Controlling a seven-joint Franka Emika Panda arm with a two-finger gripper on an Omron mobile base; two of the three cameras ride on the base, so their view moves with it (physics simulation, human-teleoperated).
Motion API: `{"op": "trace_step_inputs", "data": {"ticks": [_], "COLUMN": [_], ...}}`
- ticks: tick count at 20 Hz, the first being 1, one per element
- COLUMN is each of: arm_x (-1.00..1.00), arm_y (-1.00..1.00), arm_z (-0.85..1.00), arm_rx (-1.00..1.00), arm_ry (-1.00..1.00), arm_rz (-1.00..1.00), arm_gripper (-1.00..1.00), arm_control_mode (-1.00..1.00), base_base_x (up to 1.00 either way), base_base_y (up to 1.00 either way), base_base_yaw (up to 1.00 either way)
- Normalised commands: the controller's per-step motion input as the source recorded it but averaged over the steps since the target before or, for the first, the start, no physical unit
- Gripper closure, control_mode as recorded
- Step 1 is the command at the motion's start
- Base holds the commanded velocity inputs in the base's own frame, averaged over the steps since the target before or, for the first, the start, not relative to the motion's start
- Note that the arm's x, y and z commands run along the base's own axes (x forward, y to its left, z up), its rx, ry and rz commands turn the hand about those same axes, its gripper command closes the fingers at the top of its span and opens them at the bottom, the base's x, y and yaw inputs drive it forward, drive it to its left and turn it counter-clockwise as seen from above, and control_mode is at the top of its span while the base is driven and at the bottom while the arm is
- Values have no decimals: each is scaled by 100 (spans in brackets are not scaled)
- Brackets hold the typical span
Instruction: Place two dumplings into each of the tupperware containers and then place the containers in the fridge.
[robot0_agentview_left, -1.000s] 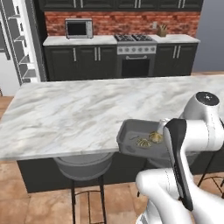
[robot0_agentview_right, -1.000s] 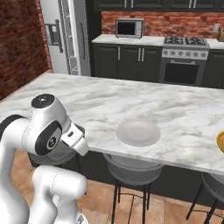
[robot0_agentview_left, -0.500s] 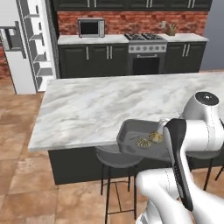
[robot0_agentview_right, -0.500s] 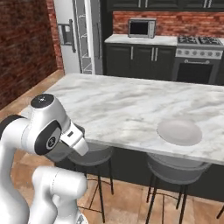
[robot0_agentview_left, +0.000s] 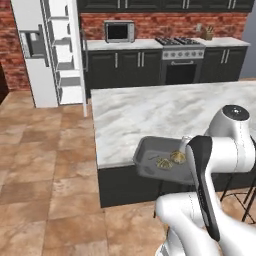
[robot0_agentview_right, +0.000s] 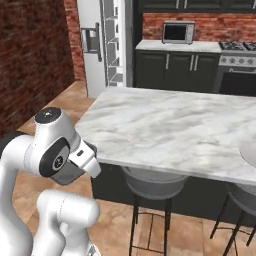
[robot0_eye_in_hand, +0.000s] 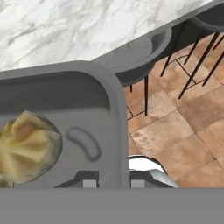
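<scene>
Fridge (robot0_agentview_left: 47, 55) far left, door open, pale shelves bare as far as visible. Tupperware container (robot0_agentview_left: 162, 161) held up off the near edge of the marble table (robot0_agentview_left: 165, 107), two dumplings (robot0_agentview_left: 170, 159) inside. Tool (robot0_eye_in_hand: 113, 183) clamped on the container's rim, fingers either side of the wall. Judged: this container filled and in transit; fridge placement left. Second container's status can't be told.

The glossy white Franka Panda arm (robot0_agentview_left: 227, 150) is showing rounded, bulbous link shells with dark grey joint bands and a long black strip along one link; a round grey cap is topping its upper joint, and its wrist is ending in a white block.
</scene>
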Motion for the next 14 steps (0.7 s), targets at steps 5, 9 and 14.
{"op": "trace_step_inputs", "data": {"ticks": [5, 9, 14], "arm_x": [0, 0, 0], "arm_y": [0, 0, 0], "arm_z": [0, 0, 0], "arm_rx": [0, 0, 0], "arm_ry": [0, 0, 0], "arm_rz": [0, 0, 0], "arm_gripper": [100, 100, 100], "arm_control_mode": [100, 100, 100], "base_base_x": [0, 0, 6], "base_base_y": [100, 100, 100], "base_base_yaw": [-18, -31, -39]}}
